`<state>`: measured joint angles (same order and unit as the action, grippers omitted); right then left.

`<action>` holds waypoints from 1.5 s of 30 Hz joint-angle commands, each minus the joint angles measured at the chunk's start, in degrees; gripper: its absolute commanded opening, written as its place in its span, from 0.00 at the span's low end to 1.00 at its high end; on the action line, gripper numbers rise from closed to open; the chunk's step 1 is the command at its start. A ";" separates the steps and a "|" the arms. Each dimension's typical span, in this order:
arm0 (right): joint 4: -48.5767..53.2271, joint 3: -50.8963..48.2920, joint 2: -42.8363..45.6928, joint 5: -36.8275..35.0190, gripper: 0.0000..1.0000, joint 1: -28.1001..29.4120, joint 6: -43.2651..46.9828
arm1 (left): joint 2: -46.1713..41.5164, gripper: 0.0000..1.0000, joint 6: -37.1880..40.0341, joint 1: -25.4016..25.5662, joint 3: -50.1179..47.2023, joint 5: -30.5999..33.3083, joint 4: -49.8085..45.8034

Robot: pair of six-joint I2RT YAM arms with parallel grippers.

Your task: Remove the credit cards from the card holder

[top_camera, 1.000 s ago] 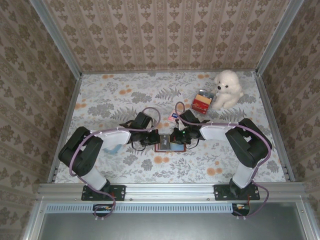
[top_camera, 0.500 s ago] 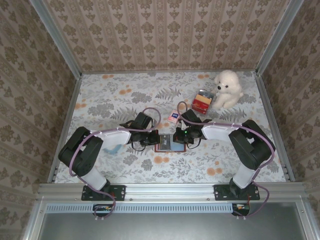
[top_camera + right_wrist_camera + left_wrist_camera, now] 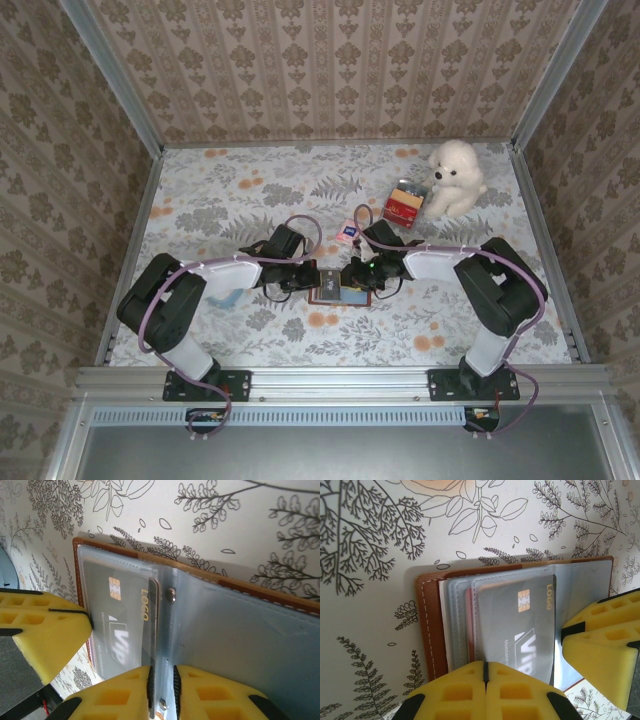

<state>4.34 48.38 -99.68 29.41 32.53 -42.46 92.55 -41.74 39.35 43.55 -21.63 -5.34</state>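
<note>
- Card holder [image 3: 338, 295]: brown, lying open and flat on the floral table [image 3: 220, 200], at lower centre of the top view, between the two grippers.
- Credit card [image 3: 520, 630]: grey, with a gold chip, seated in a clear sleeve of the holder. A red edge shows in the sleeves behind it.
- Left gripper [image 3: 484, 667]: yellow fingers closed tight together at the bottom edge of the left wrist view, by the sleeves' left edges at the left part of the holder.
- Right gripper [image 3: 161, 672]: fingers drawn in at the bottom of the right wrist view, with the long LOGO-side edge of the card and its sleeve in the closing gap, not yet pinched. Whether the pads touch the card or the sleeve yet cannot be told.
- Plush dog [image 3: 455, 178] and red box [image 3: 405, 205]: upper right of the table, side by side, well apart from the holder.
</note>
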 commanded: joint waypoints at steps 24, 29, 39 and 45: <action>0.91 -0.21 -1.73 0.44 0.05 -0.60 -0.41 | -0.19 0.15 0.33 -0.31 -2.42 3.41 -4.82; 2.97 -0.72 -1.07 -0.40 0.05 -1.39 0.52 | 0.90 0.17 0.08 -0.66 -2.99 3.09 -4.59; 1.86 -1.95 -0.02 -0.25 0.14 -1.51 -0.01 | 0.34 0.11 0.00 -0.76 -3.08 2.99 -4.33; -3.00 -1.85 -1.59 3.35 0.29 -1.25 -1.33 | 1.22 0.08 0.18 -0.70 -3.27 2.75 -4.19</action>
<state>1.72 47.35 -100.38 32.53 31.33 -43.55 92.20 -41.95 38.92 42.65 -20.99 -4.49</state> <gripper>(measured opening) 0.291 0.084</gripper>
